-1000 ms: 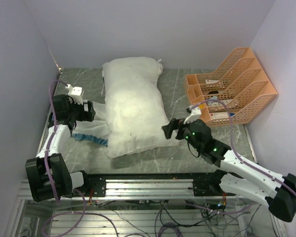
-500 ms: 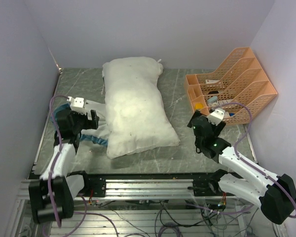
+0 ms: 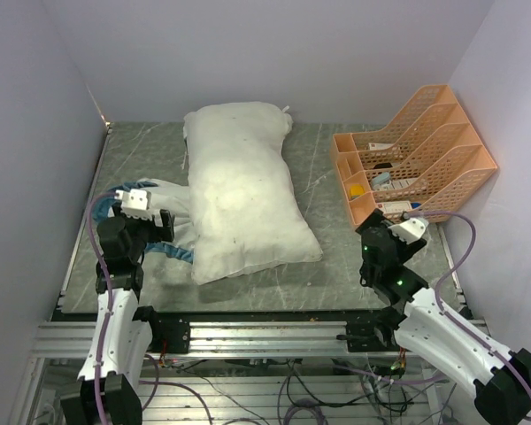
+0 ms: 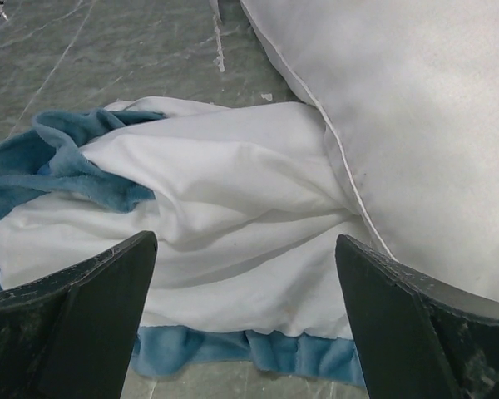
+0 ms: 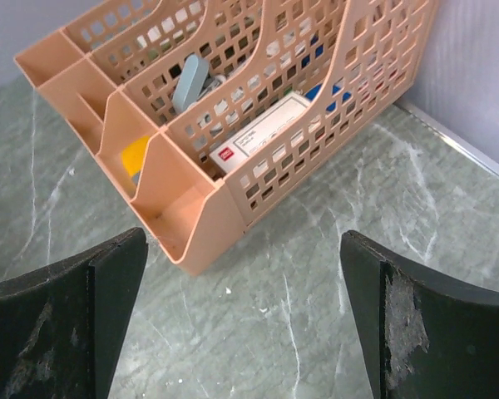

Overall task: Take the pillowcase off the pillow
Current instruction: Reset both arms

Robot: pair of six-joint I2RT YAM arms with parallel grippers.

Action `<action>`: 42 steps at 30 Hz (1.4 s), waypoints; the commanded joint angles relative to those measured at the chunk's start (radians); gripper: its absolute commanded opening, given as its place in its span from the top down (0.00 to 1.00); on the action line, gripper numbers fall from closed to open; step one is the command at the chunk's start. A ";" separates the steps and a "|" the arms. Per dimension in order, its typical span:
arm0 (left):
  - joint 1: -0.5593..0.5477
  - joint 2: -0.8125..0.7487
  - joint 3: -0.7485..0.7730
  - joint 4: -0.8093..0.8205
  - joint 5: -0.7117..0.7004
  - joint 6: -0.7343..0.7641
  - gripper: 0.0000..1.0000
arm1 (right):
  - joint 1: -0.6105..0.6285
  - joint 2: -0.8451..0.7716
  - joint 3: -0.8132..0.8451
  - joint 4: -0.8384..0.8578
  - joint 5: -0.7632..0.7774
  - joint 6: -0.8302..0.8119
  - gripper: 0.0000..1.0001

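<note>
- Both pairs of jaws stood spread apart and empty: the left gripper [image 4: 245, 243] hung over the pillowcase [image 4: 216, 183], and the right gripper [image 5: 243, 237] faced the peach file rack [image 5: 191, 216].
- The pillow [image 3: 243, 190] lay bare at the frame's centre on the marbled table [image 3: 142, 159].
- The pillowcase lay crumpled at centre left, white side out, touching the pillow's left edge.

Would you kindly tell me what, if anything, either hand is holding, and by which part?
Nothing is held: the left hand hangs open over the pillowcase, and the right hand hangs open near the orange rack.
</note>
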 commanded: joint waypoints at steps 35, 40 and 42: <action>-0.004 -0.209 -0.271 0.140 -0.131 -0.042 0.00 | -0.017 -0.007 -0.065 0.050 0.210 0.012 0.00; -0.006 -0.320 -0.283 0.083 -0.176 -0.067 0.00 | -0.025 -0.131 -0.175 0.307 0.190 -0.242 0.00; -0.006 -0.313 -0.281 0.083 -0.183 -0.070 0.01 | -0.032 -0.124 -0.162 0.264 0.212 -0.203 0.00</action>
